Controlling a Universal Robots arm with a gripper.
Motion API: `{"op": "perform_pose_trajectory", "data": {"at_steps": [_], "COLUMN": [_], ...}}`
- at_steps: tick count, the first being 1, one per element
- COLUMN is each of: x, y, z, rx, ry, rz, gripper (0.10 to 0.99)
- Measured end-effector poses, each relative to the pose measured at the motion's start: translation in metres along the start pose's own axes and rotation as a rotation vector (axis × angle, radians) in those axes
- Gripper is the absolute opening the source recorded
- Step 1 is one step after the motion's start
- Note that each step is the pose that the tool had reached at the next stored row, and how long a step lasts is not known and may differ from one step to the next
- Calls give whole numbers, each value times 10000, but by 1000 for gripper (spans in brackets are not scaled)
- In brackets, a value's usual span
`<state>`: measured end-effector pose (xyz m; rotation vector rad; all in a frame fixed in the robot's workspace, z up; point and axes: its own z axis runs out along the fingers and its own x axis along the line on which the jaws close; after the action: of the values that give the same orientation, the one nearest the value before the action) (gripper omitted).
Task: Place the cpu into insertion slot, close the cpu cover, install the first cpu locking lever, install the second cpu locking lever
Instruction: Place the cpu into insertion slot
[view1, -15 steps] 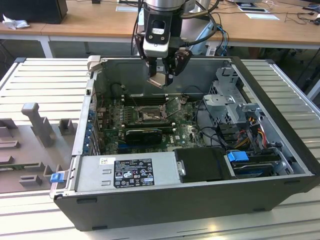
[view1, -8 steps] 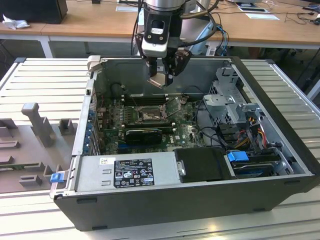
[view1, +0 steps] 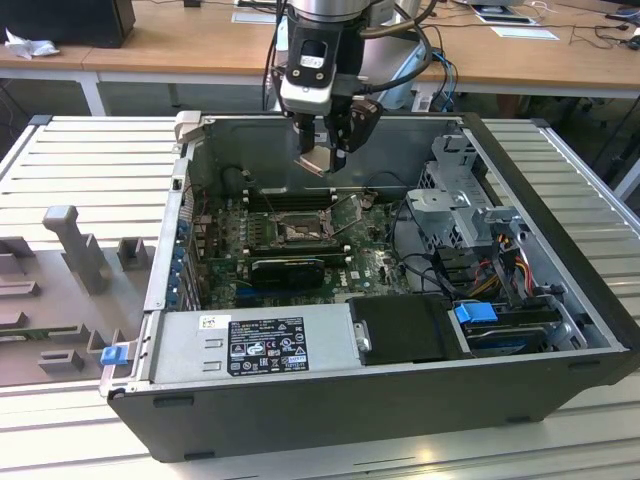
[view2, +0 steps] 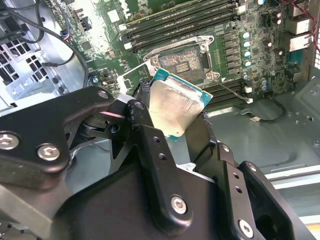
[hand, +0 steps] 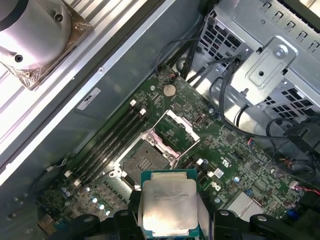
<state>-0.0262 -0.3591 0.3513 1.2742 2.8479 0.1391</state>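
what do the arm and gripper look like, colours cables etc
The arm is a silver-grey cylinder at the wrist, with black cables looping beside it. The gripper has a black-and-silver body; in the second wrist view its fingers are black jointed links fastened with silver screws.

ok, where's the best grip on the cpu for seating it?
By two opposite edges, coming from above, as the end effector holds the cpu now: it's a thin flat square, so an edge pinch probably keeps its underside free for the insertion slot.

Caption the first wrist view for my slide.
Gripper holds the cpu above the bare insertion slot, cpu cover open.
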Motion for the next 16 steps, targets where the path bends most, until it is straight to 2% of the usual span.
{"op": "perform_pose_trajectory", "data": {"at_steps": [16], "x": [0], "y": [0], "z": [0], "rx": [-11], "ry": [-51], "rz": [578], "gripper": [525]}}
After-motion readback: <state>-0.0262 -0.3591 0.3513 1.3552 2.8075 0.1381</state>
